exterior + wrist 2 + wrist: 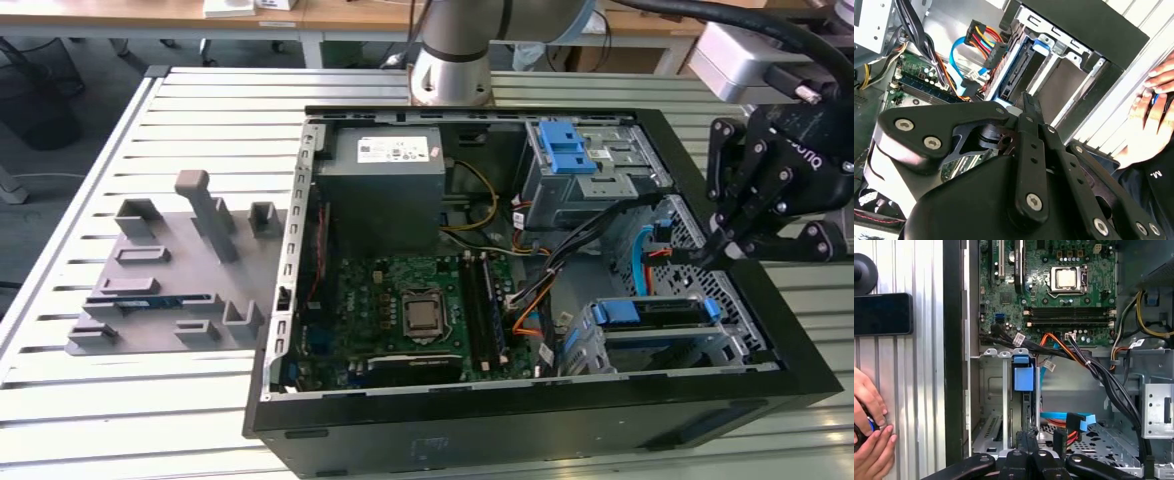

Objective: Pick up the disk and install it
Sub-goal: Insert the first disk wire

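Now the gripper (733, 250) is hovering at the exterior view's right over the open case (747, 290), fingers closed together, holding nothing. Below it, the disk (654, 312) is sitting in its cage (727, 350), with cables (587, 240) crossing nearby and motherboard (414, 310) leftward.

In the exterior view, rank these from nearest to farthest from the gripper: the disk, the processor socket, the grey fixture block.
From the gripper:
1. The disk, in its cage just below.
2. The processor socket, mid-motherboard.
3. The grey fixture block, outside the case, at the view's left.
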